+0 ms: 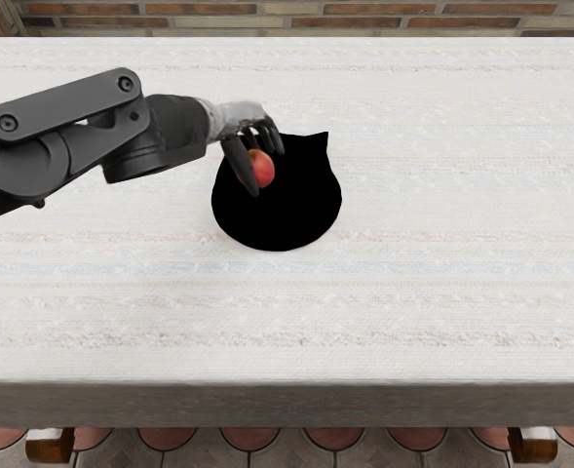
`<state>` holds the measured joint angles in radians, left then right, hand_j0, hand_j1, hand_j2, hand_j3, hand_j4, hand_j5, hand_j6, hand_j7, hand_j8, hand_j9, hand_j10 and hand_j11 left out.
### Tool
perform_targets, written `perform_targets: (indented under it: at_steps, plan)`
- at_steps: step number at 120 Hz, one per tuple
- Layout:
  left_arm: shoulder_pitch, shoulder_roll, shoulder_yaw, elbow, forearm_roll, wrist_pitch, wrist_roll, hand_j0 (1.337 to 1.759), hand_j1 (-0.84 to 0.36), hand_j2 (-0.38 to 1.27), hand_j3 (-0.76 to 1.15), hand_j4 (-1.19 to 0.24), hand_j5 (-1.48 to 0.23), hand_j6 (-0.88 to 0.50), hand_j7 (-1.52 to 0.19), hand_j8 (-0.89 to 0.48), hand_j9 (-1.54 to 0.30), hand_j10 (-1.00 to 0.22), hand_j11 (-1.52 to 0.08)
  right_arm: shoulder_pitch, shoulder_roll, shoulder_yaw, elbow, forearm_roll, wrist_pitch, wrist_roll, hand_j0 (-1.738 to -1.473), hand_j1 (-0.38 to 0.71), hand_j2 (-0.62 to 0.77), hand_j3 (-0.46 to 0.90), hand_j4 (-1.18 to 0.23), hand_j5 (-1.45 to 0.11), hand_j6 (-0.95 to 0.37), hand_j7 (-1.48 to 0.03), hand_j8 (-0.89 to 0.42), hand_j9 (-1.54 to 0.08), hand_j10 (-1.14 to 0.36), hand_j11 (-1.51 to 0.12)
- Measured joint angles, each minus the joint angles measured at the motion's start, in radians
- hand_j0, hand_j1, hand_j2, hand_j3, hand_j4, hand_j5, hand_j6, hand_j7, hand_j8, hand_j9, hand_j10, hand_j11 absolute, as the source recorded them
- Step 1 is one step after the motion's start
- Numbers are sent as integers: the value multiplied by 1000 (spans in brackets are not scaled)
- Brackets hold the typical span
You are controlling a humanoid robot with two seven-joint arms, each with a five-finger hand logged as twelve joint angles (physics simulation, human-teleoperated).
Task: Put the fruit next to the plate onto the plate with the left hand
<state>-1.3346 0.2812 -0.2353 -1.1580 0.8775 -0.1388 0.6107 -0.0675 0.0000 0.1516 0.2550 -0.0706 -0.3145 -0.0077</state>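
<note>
**A:** Where is the fruit sitting right now?

**B:** The fruit point(262, 168), round and reddish-orange, is being gripped by the left hand point(250, 139). It is showing against the upper-left part of the plate point(291, 210), just inside the rim.

**A:** Is it actually resting on the plate?

**B:** I cannot tell. From this slanted view it is overlapping the plate's dark surface, but whether it is touching or hanging above is not showing.

**A:** How is the hand holding it?

**B:** The dark fingers point(240, 161) are curling down around the fruit, one running along its left side and the others wrapping over its top. The hand is clasping it.

**A:** What is the plate like, and what is lying in it?

**B:** It is flat black and roundish, with two pointed ear-like tips on its far edge. The held fruit is all that is showing over it.

**A:** And further out?

**B:** The left arm point(72, 141) is reaching in from the left edge, dark grey and bulky. The plate is lying on a pale table point(413, 292), a little left of the middle. A brick wall point(267, 15) is running along the far side, and reddish floor tiles point(267, 444) and wooden table legs point(48, 446) are peeking out below the near edge.
</note>
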Motion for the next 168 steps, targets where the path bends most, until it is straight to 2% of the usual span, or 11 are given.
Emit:
perform_targets:
  at_steps: [22, 34, 47, 57, 71, 93, 101, 114, 129, 139, 168]
  plan:
    - [2, 10, -28, -3, -96, -2, 0, 1655, 102, 92, 0, -227, -336, -135, -323, -129, -326, -202, -335, 0, 0, 0, 0, 0, 0, 0, -1658, -349, 0, 0, 0, 0, 0, 0, 0, 0, 0, 0]
    - [65, 68, -94, -10, -153, -14, 0, 1656, 176, 61, 0, -158, -229, -101, -222, -98, -223, -142, -228, 0, 0, 0, 0, 0, 0, 0, -1658, -349, 0, 0, 0, 0, 0, 0, 0, 0, 0, 0]
    - [182, 119, -217, -33, -183, -52, 0, 1657, 225, 40, 0, -113, -160, -80, -155, -78, -156, -103, -159, 0, 0, 0, 0, 0, 0, 0, -1658, -349, 0, 0, 0, 0, 0, 0, 0, 0, 0, 0]
    - [303, 180, -380, -62, -217, -131, 0, 1657, 248, 30, 0, -91, -126, -70, -123, -68, -124, -85, -126, 0, 0, 0, 0, 0, 0, 0, -1658, -349, 0, 0, 0, 0, 0, 0, 0, 0, 0, 0]
    - [324, 295, -542, -72, -366, -319, 0, 1658, 268, 21, 0, -72, -98, -60, -96, -59, -96, -68, -97, 0, 0, 0, 0, 0, 0, 0, -1658, -349, 0, 0, 0, 0, 0, 0, 0, 0, 0, 0]
    - [461, 364, -627, -59, -477, -446, 0, 1658, 283, 14, 0, -57, -76, -52, -75, -52, -75, -56, -75, 0, 0, 0, 0, 0, 0, 0, -1658, -349, 0, 0, 0, 0, 0, 0, 0, 0, 0, 0]
    - [518, 371, -645, -30, -534, -458, 0, 1658, 287, 13, 0, -54, -70, -50, -70, -50, -70, -52, -70, 0, 0, 0, 0, 0, 0, 0, -1658, -349, 0, 0, 0, 0, 0, 0, 0, 0, 0, 0]
    - [526, 371, -661, 11, -609, -468, 0, 1658, 294, 11, 0, -48, -62, -46, -62, -45, -62, -47, -62, 0, 0, 0, 1, -1, 0, 0, -1658, -349, 0, 0, 0, 0, 0, 0, 0, 0, 0, 0]
    - [527, 369, -679, 127, -705, -471, 0, 1658, 309, 8, 0, -35, -45, -33, -45, -33, -45, -34, -45, 0, 0, 0, 1, -1, 0, 0, -1658, -349, 0, 0, 0, 0, 0, 0, 0, 0, 0, 0]
    - [564, 371, -681, 191, -761, -472, 0, 1658, 315, 6, 0, -29, -38, -28, -38, -28, -38, -28, -38, 0, 0, 0, 1, -1, 0, 0, -1658, -349, 0, 0, 0, 0, 0, 0, 0, 0, 0, 0]
    - [583, 378, -690, 365, -802, -473, 0, 1658, 324, 5, 0, -20, -27, -19, -27, -19, -27, -20, -27, 0, 0, 0, 1, -1, 0, 0, -1658, -349, 0, 0, 0, 0, 0, 0, 0, 0, 0, 0]
